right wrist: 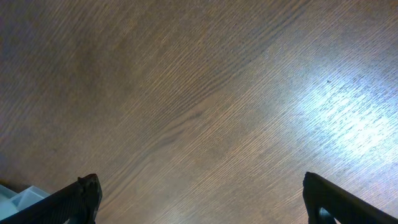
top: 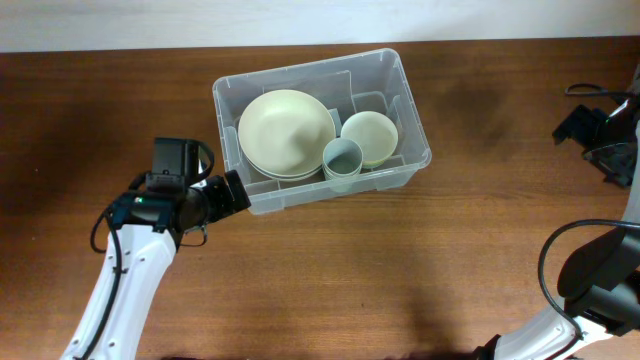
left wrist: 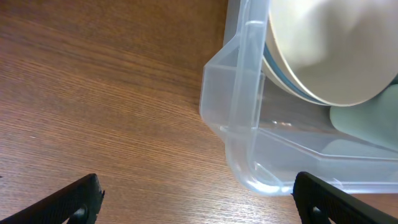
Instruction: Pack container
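The clear plastic container point(top: 305, 68) stands at the middle back of the wooden table. Inside it lie a large cream bowl point(top: 287, 132), a smaller cream bowl point(top: 370, 137) and a pale blue-green cup point(top: 342, 163). My left gripper point(top: 238, 191) is open just off the container's front left corner. In the left wrist view that corner point(left wrist: 239, 93) rises ahead, the left gripper point(left wrist: 196, 200) is spread wide and the right-hand fingertip point(left wrist: 320, 199) is next to the wall. My right gripper point(top: 582, 123) hangs open at the far right, and nothing lies between its fingers point(right wrist: 199, 199).
Black cables point(top: 600, 92) trail at the right edge by the right arm. A sliver of the container point(right wrist: 13, 196) shows low left in the right wrist view. Bare brown wood point(top: 400, 270) spreads in front of the container.
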Tool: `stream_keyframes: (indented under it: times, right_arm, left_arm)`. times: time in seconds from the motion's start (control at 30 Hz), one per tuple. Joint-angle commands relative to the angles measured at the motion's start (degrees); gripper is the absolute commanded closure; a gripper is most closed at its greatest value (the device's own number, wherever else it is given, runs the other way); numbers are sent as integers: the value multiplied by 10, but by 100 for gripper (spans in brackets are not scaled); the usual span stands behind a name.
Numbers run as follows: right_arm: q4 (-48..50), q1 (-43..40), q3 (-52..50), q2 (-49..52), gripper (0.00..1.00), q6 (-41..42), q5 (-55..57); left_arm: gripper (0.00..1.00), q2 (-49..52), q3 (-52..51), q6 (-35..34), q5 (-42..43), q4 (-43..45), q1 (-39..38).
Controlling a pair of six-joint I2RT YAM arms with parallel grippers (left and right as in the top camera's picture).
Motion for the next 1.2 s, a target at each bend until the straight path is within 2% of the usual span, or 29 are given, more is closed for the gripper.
stream_keyframes:
  times: [0.0,0.23,0.43,0.6,0.77,0.9,1.0,1.17]
  right_arm:
    - [0,-2,-2,-8,1,-4,1]
    - [0,-2,-2,-8,1,-4,1]
    - [0,-2,-2,-8,1,-4,1]
    - [0,-2,-2,-8,1,-4,1]
    - [0,-2,-2,-8,1,-4,1]
    - [0,-2,-2,-8,1,-4,1]
    - [0,-2,-2,-8,1,-4,1]
    - [0,-2,-2,-8,1,-4,1]
  left_arm:
    - [0,3,-2,-5,12,2,2]
    - [0,3,-2,90,16,50,2]
    - [0,3,-2,200,83,136,1]
    - [0,-4,-2,209,88,158,-2]
    - [0,-21,-2,217,45,158,-2]
    - [0,-50,-9,249,32,171,-2]
    - [0,-79,-39,273,31,221,-2]
    - [0,-144,-149,281,31,392,-2]
